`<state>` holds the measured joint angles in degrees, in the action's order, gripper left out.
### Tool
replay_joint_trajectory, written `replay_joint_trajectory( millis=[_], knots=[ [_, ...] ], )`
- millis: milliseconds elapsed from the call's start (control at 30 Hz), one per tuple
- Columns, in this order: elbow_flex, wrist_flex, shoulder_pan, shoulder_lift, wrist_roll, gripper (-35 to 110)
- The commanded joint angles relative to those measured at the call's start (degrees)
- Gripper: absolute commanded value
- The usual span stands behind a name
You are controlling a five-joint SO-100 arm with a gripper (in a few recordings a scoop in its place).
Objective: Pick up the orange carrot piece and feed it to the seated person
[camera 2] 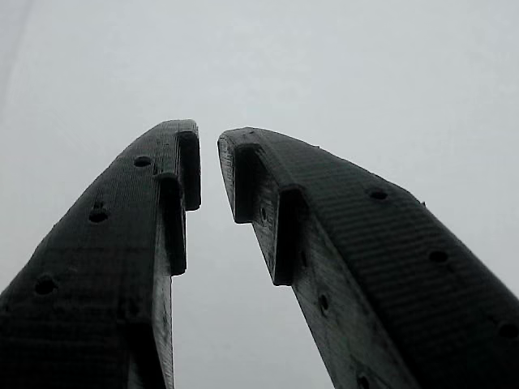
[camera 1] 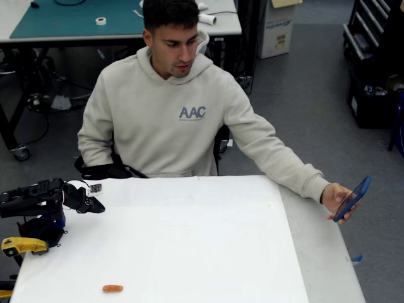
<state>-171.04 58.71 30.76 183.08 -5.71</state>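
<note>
While the seated person (camera 1: 167, 120) in a soft beige hoodie holds a phone (camera 1: 351, 199) at the right, the smooth white table (camera 1: 189, 240) spreads flat. At its left edge, the black ridged gripper (camera 1: 95, 205) (camera 2: 209, 158) sits nearly closed, empty. Near the front edge lies the carrot piece (camera 1: 113, 288), stubby, bright orange, round-ended.

- The fixed view looks down from high on the near side of the white rectangular tabletop (camera 1: 189, 240), facing the seated person in a beige hoodie (camera 1: 167, 120) at the far edge, with grey floor beyond.
- The wrist view sits close behind the black two-finger gripper (camera 2: 209, 162), looking along its fingers at plain pale surface.
- Both views share the gripper, which sits at the table's left edge in the fixed view (camera 1: 95, 205).
</note>
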Motion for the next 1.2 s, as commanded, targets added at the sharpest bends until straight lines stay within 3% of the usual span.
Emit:
replay_joint_trajectory(
  millis=[0,1167],
  knots=[
    [1.8,-0.2,0.3,5.5,-0.7,-2],
    [3.3,-1.0,0.3,2.8,-0.4,-2]
  ],
)
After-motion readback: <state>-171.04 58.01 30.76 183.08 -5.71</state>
